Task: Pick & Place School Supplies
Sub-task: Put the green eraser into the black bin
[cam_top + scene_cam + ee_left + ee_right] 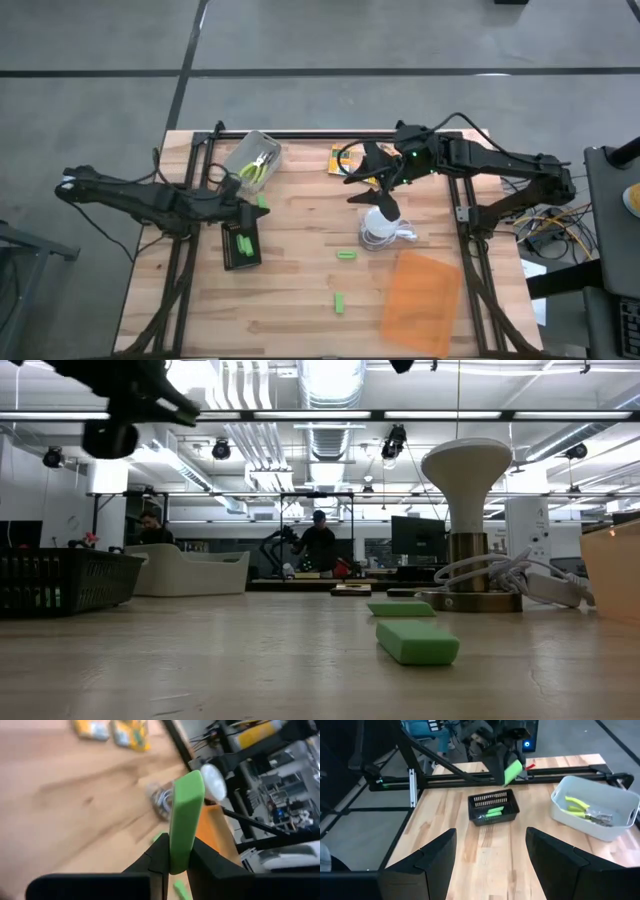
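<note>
The left pincer (172,865) is gripping a stubby bright-green stick (186,817) by its lower end, high above the black slatted plastic tray (493,808) on the wooden tabletop (300,250). The stick is appearing light, rigid and smooth, so mid-length flats are offering the firmest hold. The right pincer (490,852) is hovering open near the tabletop's far edge.

Smooth matt green stick (186,820), wooden table (300,240)

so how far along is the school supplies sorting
Partly done. Two green sticks already lie in the black tray, and the plier-like tools sit in the white bin. The left gripper is shut on another green stick above the tray. Two loose sticks and the orange-yellow boxes remain on the table. The right gripper waits open.
</note>
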{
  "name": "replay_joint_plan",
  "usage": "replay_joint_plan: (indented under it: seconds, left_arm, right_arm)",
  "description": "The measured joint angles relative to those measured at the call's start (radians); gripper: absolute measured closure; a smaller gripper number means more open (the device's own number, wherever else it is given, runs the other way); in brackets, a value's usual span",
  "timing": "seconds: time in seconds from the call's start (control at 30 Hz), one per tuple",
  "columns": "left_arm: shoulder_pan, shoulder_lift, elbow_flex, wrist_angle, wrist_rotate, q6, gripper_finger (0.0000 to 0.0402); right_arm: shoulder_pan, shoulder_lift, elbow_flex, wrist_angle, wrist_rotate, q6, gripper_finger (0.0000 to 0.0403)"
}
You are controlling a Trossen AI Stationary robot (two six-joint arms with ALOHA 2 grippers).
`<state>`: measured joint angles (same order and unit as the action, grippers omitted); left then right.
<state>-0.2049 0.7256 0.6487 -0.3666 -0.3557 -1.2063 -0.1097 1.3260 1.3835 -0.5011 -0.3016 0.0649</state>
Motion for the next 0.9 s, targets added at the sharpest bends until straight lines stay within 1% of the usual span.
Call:
replay_joint_plan:
  seconds: [0.1, 0.23, 0.3, 0.43, 0.53, 0.6, 0.67, 0.8, 0.9]
  left_arm:
    - [-0.028, -0.024, 0.011, -0.104, 0.012, -0.112, 0.0356]
    - [-0.063, -0.007, 0.088, -0.336, 0.103, -0.274, 0.0356]
    - [-0.08, 0.022, 0.141, -0.459, 0.141, -0.337, 0.0356]
    - [-0.104, 0.099, 0.253, -0.692, 0.205, -0.457, 0.0357]
    - [-0.108, 0.168, 0.305, -0.817, 0.224, -0.531, 0.0357]
    - [-0.109, 0.213, 0.312, -0.832, 0.227, -0.57, 0.0357]
    - [-0.109, 0.261, 0.309, -0.8, 0.24, -0.591, 0.0357]
    - [-0.111, 0.378, 0.288, -0.751, 0.367, -0.589, 0.0357]
    - [-0.114, 0.459, 0.287, -0.751, 0.425, -0.551, 0.0357]
  right_arm:
    - [0.0, -0.022, -0.056, 0.03, 0.009, 0.02, 0.017]
    - [-0.001, -0.035, -0.104, 0.05, 0.049, 0.038, 0.017]
    - [-0.001, -0.036, -0.119, 0.056, 0.07, 0.038, 0.017]
    - [-0.006, -0.035, -0.143, 0.08, 0.073, 0.037, 0.017]
    - [-0.018, -0.035, -0.149, 0.082, 0.074, 0.038, 0.017]
    - [-0.028, -0.035, -0.15, 0.085, 0.077, 0.038, 0.017]
    - [-0.038, -0.035, -0.15, 0.087, 0.077, 0.037, 0.017]
    - [-0.054, -0.035, -0.15, 0.089, 0.077, 0.039, 0.017]
    - [-0.058, -0.035, -0.15, 0.089, 0.077, 0.032, 0.017]
